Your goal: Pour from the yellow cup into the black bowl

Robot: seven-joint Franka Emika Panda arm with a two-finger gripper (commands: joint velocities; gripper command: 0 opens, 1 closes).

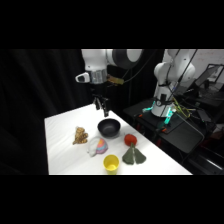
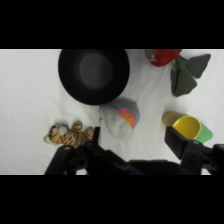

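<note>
Above the egg-shaped toy the gripper (image 1: 102, 105) is hanging, holding nothing; in the wrist view its fingers (image 2: 176, 140) are standing spread wide, with the toy showing between them.

Going left to right across the side view, with the bowl as landmark: a small tiger toy (image 1: 80, 135) is lying to the bowl's left, an egg-shaped toy (image 1: 98, 146) in pink, blue and white is sitting just in front of the bowl, the yellow cup (image 1: 111, 163) is standing farther forward near the table (image 1: 62, 150) edge, a dark green fan-shaped thing (image 1: 133, 155) is lying to the cup's right, and a red object (image 1: 130, 139) is sitting beside the bowl's right.

The risk, as I judge it, is lying in the approach. The egg toy and the green thing are flanking the cup closely, so a descending finger could be nudging either one. The cup is also light-looking and close to the front edge, so an off-centre closure could be tipping it or pushing it off.

The cup is looking plain, bright yellow, slightly tapered, handleless, upright and mouth-up; its contents cannot be made out.
</note>
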